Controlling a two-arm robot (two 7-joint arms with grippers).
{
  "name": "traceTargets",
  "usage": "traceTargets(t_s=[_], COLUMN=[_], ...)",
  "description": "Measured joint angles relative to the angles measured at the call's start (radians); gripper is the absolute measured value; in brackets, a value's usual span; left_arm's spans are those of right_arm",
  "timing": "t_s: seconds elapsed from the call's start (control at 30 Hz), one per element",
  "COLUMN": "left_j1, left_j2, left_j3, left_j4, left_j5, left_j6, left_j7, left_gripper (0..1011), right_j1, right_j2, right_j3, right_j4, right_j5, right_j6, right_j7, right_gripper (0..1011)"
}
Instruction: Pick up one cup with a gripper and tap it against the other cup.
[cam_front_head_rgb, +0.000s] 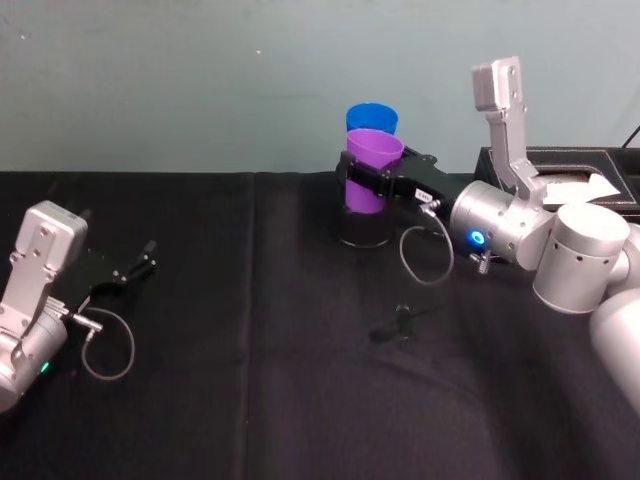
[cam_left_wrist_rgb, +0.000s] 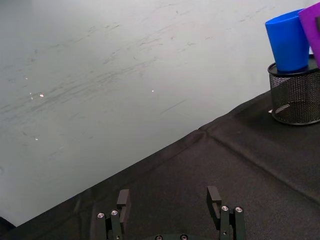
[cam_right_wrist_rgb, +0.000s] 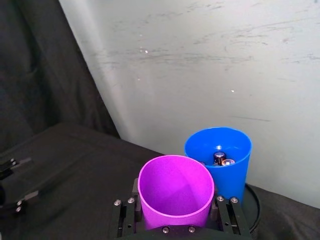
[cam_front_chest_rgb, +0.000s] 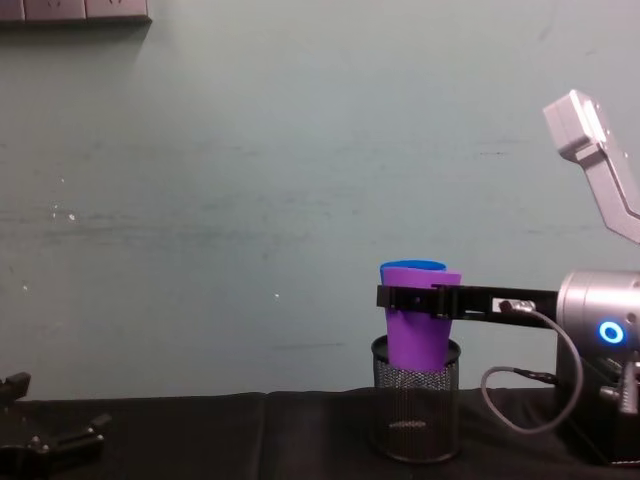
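My right gripper (cam_front_head_rgb: 372, 183) is shut on the purple cup (cam_front_head_rgb: 373, 168), gripping it near the top from the right. The purple cup (cam_front_chest_rgb: 418, 325) is upright with its base at the rim of a black wire-mesh pen holder (cam_front_chest_rgb: 415, 412). The blue cup (cam_front_head_rgb: 372, 116) stands on top of that holder just behind it. In the right wrist view the purple cup (cam_right_wrist_rgb: 175, 192) sits between the fingers (cam_right_wrist_rgb: 227, 212), right up against the blue cup (cam_right_wrist_rgb: 220, 165); I cannot tell whether they touch. Small batteries lie inside the blue cup. My left gripper (cam_front_head_rgb: 140, 265) rests open at the table's left.
The table wears a black cloth (cam_front_head_rgb: 250, 400) and a pale wall stands close behind the cups. A black box (cam_front_head_rgb: 560, 165) with white paper sits at the back right. A small black object (cam_front_head_rgb: 400, 325) lies in the middle of the table.
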Motion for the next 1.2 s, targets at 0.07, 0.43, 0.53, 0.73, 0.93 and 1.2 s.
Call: traceTargets(t_s=[0.07,0.43,0.53,0.73,0.93,1.2], left_j1=[0.000,0.000,0.000,0.000,0.000,0.000], left_j2=[0.000,0.000,0.000,0.000,0.000,0.000], left_j3=[0.000,0.000,0.000,0.000,0.000,0.000], left_j4=[0.000,0.000,0.000,0.000,0.000,0.000], left_j5=[0.000,0.000,0.000,0.000,0.000,0.000], left_j6=[0.000,0.000,0.000,0.000,0.000,0.000], left_j7=[0.000,0.000,0.000,0.000,0.000,0.000], left_gripper=[1000,1000,1000,1000,1000,1000], right_j1=[-0.017,-0.203,-0.257,-0.287,-0.279,-0.274], right_j2=[0.009,0.102,0.111,0.085,0.051,0.031], right_j3=[-0.001,-0.018,-0.031,-0.047,-0.052,-0.046], right_j4=[-0.025,-0.248,-0.259,-0.176,-0.081,-0.037], right_j5=[0.001,-0.034,-0.102,-0.157,-0.176,-0.190], right_j6=[0.000,-0.069,-0.201,-0.319,-0.365,-0.373], right_j7=[-0.001,-0.041,-0.054,-0.051,-0.031,-0.011], right_gripper=[724,724,726,724,724,724])
